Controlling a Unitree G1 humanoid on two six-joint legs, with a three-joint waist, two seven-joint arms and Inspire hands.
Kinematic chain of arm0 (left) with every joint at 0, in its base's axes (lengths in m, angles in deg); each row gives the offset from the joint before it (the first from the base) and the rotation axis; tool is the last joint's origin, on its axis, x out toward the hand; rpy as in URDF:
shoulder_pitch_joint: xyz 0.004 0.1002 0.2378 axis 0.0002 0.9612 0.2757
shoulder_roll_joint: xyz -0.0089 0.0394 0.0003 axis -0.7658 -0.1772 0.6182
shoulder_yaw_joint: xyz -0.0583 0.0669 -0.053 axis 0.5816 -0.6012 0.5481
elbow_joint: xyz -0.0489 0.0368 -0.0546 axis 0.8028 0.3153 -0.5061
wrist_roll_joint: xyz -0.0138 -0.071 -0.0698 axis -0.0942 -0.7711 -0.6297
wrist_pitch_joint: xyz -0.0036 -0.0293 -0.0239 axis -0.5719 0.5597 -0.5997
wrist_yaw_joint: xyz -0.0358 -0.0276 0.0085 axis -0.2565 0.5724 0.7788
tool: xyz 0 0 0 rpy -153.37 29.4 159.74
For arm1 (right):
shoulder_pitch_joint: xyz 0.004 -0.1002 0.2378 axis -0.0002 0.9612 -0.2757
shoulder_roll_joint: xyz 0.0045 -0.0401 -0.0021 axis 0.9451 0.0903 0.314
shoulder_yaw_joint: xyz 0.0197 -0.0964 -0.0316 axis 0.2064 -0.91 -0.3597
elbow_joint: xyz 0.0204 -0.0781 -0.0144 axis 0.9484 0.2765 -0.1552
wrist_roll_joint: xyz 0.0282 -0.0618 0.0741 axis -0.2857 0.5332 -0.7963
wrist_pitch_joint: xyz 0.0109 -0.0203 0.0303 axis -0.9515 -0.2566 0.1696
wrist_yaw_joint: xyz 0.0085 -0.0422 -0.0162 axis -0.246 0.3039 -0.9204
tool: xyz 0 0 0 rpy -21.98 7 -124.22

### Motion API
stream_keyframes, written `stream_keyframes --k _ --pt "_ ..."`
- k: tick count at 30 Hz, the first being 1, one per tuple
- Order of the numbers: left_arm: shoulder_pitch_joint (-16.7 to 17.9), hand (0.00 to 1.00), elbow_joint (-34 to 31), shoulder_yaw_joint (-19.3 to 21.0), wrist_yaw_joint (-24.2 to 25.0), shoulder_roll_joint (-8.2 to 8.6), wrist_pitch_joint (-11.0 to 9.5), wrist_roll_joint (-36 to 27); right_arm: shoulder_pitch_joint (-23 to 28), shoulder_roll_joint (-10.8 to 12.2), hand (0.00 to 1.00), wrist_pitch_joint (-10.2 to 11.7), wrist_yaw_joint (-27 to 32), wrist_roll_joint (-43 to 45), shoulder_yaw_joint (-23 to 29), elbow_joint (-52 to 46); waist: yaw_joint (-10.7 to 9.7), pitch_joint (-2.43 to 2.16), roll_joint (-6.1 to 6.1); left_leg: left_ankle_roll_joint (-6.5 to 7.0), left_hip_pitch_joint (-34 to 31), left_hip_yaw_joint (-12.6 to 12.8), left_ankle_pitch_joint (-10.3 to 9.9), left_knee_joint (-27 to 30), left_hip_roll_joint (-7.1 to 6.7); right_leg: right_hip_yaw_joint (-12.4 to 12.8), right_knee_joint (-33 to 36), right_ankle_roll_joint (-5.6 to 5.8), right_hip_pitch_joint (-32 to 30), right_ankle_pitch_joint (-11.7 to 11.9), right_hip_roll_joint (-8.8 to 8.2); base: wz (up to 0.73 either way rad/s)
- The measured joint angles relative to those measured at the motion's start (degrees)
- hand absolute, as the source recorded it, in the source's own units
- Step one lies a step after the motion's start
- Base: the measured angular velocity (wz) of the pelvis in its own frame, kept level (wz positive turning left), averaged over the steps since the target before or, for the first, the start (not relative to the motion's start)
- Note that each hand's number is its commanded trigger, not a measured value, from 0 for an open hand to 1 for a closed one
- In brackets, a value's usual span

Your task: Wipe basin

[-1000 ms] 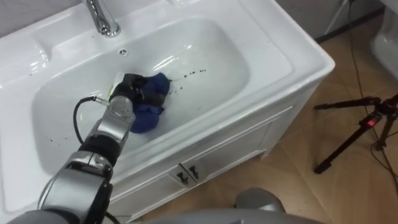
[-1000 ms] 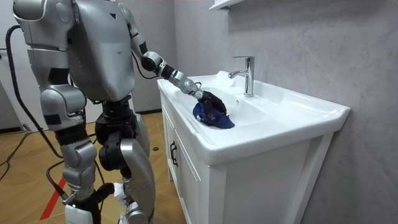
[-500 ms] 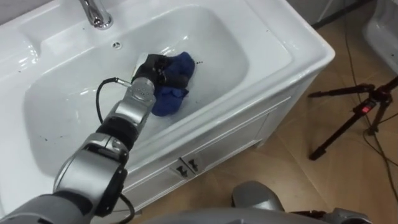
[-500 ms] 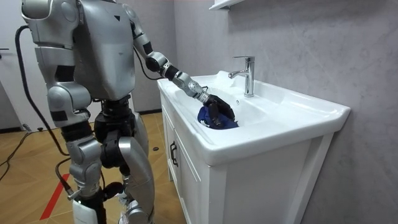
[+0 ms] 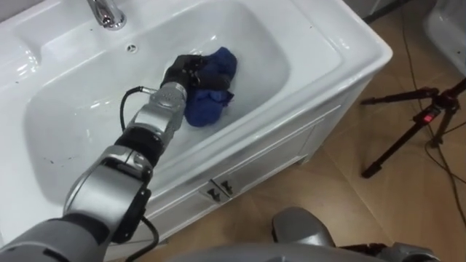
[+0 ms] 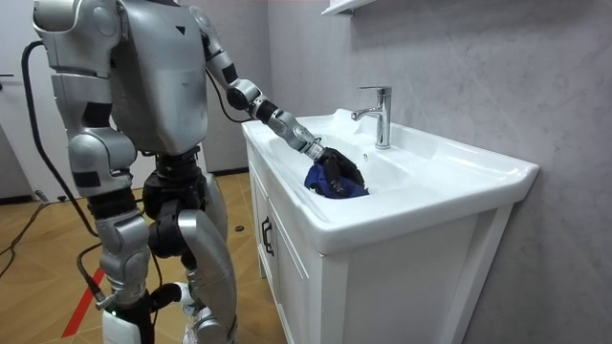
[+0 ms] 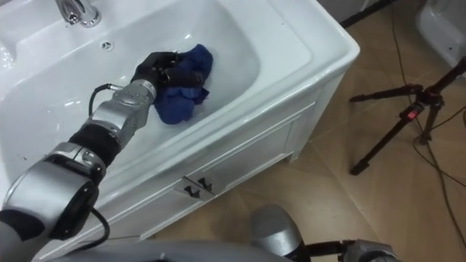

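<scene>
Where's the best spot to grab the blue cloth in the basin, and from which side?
Grip the bunched top of the cloth, coming from above over the front rim of the basin. It lies crumpled in a mound, so raised folds give purchase; the left hand curls on it that way.

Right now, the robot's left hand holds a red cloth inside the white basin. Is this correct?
Not quite: the cloth is blue, not red, as the left eye view shows. The rest stands: the left hand holds it, fingers curled on it, inside the white basin.
</scene>
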Motion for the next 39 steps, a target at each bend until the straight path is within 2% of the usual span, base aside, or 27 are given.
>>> stream_keyframes --k 5,6,10,14,16,20,24,25,29,30,32,34,37,39 --pt "-2.5 1.0 -0.6 -4.8 0.1 0.28 0.2 0.0 -1.6 0.1 0.0 0.7 -0.8 -2.4 -1.2 0.6 0.0 -0.03 -0.34 0.17 -1.7 -0.3 -0.1 0.9 0.1 -0.4 -2.1 0.61 0.2 0.7 -0.07 0.11" --pt "-2.9 1.0 -0.6 -5.3 0.2 0.27 0.2 0.0 -1.9 0.3 0.0 1.3 -0.8 -4.4 -1.3 1.1 0.0 0.0 -0.46 0.27 -1.9 -0.2 0.0 0.9 0.11 -0.3 -2.4 0.72 0.2 0.9 -0.14 0.0" --pt "-3.5 1.0 -0.6 -5.6 0.5 0.8 0.2 0.0 -2.9 0.8 0.0 3.3 -1.1 -12.6 -2.2 1.6 0.0 0.02 -0.68 0.31 -2.7 -0.3 0.0 1.9 0.13 -0.7 -3.4 1.23 0.5 1.4 -0.73 0.05" --pt "-3.6 1.0 -0.6 -5.7 0.6 1.49 0.1 0.1 -2.8 0.6 0.0 4.8 -2.1 -16.8 -3.3 1.8 0.0 0.13 -0.75 0.4 -2.7 -0.4 -0.1 1.9 0.14 -1.3 -5.4 1.52 1.8 2.1 -0.87 0.08" --pt "-3.7 1.0 -2.1 -7.4 0.6 1.7 0.4 0.1 -2.2 0.7 0.0 4.9 -2.2 -19.8 -3.5 1.8 -0.1 0.24 -0.8 0.4 -2.8 -0.4 -0.1 1.7 0.17 -1.9 -6.8 1.67 2.5 2.5 -0.99 0.14" --pt "-3.7 1.0 -3.9 -9.0 0.6 1.71 0.8 0.4 -1.8 0.6 0.0 5.3 -2.6 -20.6 -3.5 1.4 0.0 0.28 -0.86 0.42 -2.8 -0.4 -0.1 1.7 0.11 -2.1 -7.3 1.81 3.1 2.8 -1.09 0.02" --pt "-3.6 1.0 -4.7 -9.3 1.2 1.71 1.4 4.3 -1.7 0.7 0.0 5.4 -2.7 -20.0 -3.7 1.7 0.3 0.45 -1.14 0.44 -2.3 -0.3 -0.1 1.7 0.13 -1.8 -7.2 1.79 3.4 2.8 -1.01 -0.03" --pt "-3.7 1.0 -4.4 -9.1 1.4 1.73 1.2 6.2 -1.8 0.7 0.0 5.4 -2.7 -19.9 -3.7 1.6 0.3 0.64 -1.4 0.44 -1.8 -0.1 -0.1 1.6 0.15 -1.5 -7.2 1.78 3.7 2.8 -0.94 -0.09" --pt "-3.7 1.0 -2.3 -8.4 1.4 1.74 -0.2 8.8 -1.2 0.5 0.0 5.4 -2.5 -20.4 -3.7 1.4 0.3 0.9 -1.81 0.47 -0.2 0.6 -0.1 0.4 0.11 -0.8 -7.9 1.74 4.6 2.8 -0.6 -0.13" --pt "-3.6 1.0 -0.8 -7.8 1.3 1.73 -1.2 9.2 -1.0 0.6 0.0 5.3 -2.4 -20.7 -3.7 1.2 0.5 1.08 -2.18 0.48 0.4 1.2 -0.1 0.2 0.09 -0.3 -7.7 1.74 4.7 2.8 -0.45 -0.26" --pt "-3.5 1.0 1.3 -7.5 1.2 1.57 -2.7 10.5 -0.4 0.6 0.0 5.3 -2.3 -20.9 -3.7 1.1 1.3 1.12 -2.69 0.49 1.4 1.6 -0.1 -0.2 0.09 0.7 -7.4 1.7 4.9 2.9 -0.12 -0.33" --pt "-2.3 1.0 3.9 -5.2 1.2 1.53 -4.5 13.5 1.1 0.2 0.0 5.2 -2.6 -18.8 -3.7 1.1 1.5 1.11 -3.14 0.54 3.2 2.0 -0.2 -0.9 0.2 1.5 -7.5 1.57 6.1 2.8 0.32 -0.21" --pt "-0.7 1.0 5.7 -3.5 0.5 1.64 -5.9 16.5 3.5 -0.5 0.0 5.2 -2.6 -15.3 -3.6 1.1 1.4 1.0 -3.07 0.62 4.9 2.5 -0.4 -1.6 0.75 1.4 -7.2 1.34 7.2 2.7 0.7 -0.06" --pt "1.1 1.0 6.5 -2.4 0.1 1.15 -6.7 18.4 4.7 -0.7 0.0 4.8 -2.7 -11.5 -3.0 0.9 1.9 0.66 -2.79 0.53 5.5 2.8 -0.8 -2.1 1.07 1.7 -7.0 1.14 7.3 2.7 1.15 -0.15"
